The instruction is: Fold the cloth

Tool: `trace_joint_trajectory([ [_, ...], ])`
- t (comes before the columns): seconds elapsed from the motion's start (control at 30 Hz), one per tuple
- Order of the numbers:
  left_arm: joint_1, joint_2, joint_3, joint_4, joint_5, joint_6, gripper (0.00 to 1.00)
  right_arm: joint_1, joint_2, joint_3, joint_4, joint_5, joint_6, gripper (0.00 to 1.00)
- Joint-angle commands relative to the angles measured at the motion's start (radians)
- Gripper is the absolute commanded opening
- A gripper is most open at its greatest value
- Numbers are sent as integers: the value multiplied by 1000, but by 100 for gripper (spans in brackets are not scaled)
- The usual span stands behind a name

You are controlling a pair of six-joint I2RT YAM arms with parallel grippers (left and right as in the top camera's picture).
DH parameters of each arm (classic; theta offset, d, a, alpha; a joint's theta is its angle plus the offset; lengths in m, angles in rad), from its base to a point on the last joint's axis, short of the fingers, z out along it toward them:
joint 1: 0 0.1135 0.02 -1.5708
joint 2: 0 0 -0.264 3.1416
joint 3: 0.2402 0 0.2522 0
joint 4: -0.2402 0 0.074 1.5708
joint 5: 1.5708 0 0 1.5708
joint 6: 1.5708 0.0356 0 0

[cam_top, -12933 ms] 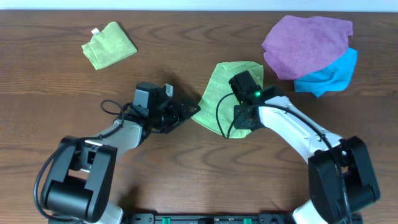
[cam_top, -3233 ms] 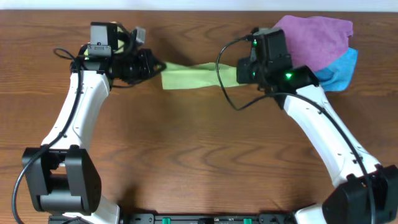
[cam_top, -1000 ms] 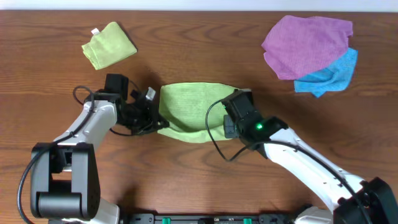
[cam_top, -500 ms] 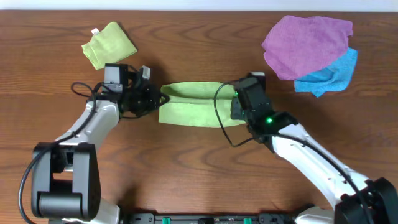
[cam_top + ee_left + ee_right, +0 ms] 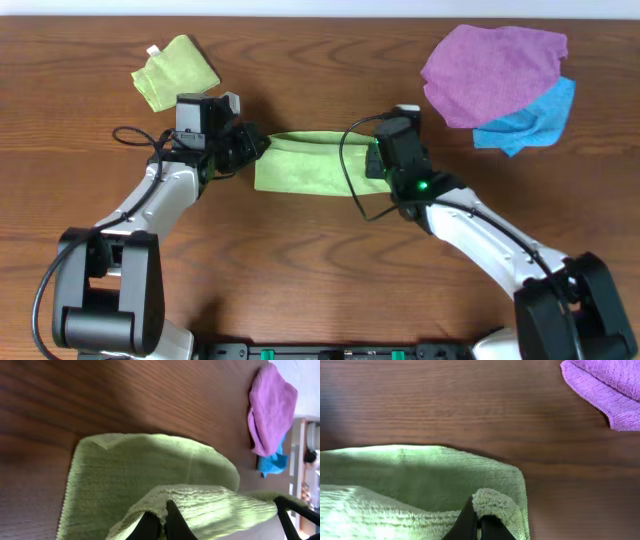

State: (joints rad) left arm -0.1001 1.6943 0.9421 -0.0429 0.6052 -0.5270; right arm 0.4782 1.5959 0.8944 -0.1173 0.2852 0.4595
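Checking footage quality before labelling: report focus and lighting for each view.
Overhead: sharp, evenly lit, soft shadows on the table. Left wrist: the cloth is bright on its raised fold, the wood at upper left dark and smeared. Right wrist: wood grain clear, the cloth's near fold washed out at lower left.

The left arm [image 5: 160,195] and the right arm [image 5: 480,235] both wear glossy white shells on their long links, with matte black housings at the joints and at the bulky bases. A thin black cable [image 5: 135,135] loops loose beside each wrist, under a boxy camera block [image 5: 200,110], and a small green light [image 5: 421,186] glows on the right arm. The left hand [image 5: 260,148] and the right hand [image 5: 375,160] end in slim black fingers [image 5: 172,522].
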Motion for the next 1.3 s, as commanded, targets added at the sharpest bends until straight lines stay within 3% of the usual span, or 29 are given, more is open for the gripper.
trace_joint_trajectory([
  [0.0,-1,-14,3,14,-62,-5,6,-27,15,-3,18,14,-31,1],
  [0.37,-2,-13,3,89,-138,-5,6,-68,28,-3,67,10,-57,1],
  [1.27,-13,170,3,227,-146,-24,6,-74,174,-3,138,3,-102,1],
])
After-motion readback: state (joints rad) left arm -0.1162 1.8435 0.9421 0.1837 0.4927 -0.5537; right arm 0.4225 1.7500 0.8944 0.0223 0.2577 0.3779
